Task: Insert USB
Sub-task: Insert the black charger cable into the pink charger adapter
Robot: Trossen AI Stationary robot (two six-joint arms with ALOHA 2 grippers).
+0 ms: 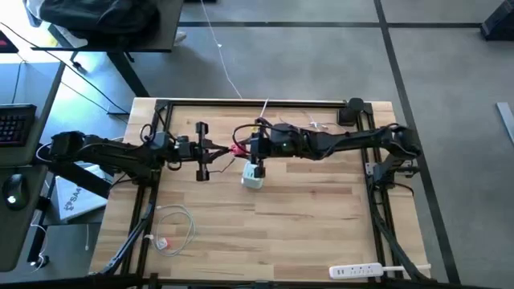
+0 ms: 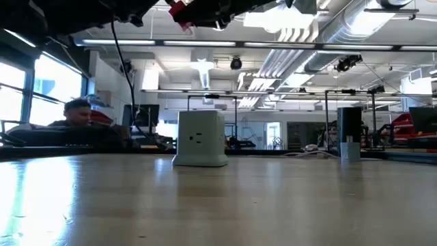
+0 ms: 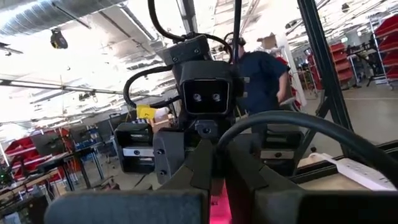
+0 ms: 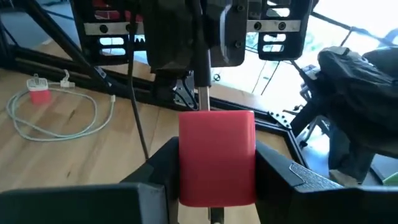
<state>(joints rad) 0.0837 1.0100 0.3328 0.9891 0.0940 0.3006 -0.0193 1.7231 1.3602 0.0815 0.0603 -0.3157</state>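
The USB (image 4: 216,155), a small red plug, hangs high over the middle of the table between my two grippers, which face each other. My right gripper (image 1: 250,150) reaches in from the right and is shut on the plug. My left gripper (image 1: 218,152) reaches in from the left, its fingers closed at the plug's other end, where a thin dark cable (image 4: 202,99) leaves it. The white charger cube (image 1: 253,176) stands on its base on the table just near of the grippers, touched by neither. The low view shows the plug (image 2: 179,12) well above the cube (image 2: 199,139). My right gripper pinches the red plug's two side faces (image 4: 186,168) between its two fingers, coming level from the table's right. The plug is lifted clear of the table. My left gripper is closed on the USB's far end, pink (image 3: 217,211) showing between its fingers. It comes level from the table's left; its own fingers hide which part it has.
A coiled white cable (image 1: 173,229) with a small red-and-white plug lies near the front left. A white power strip (image 1: 357,270) lies at the front right edge. A dark block (image 1: 353,108) sits at the far right corner. People show in the room beyond.
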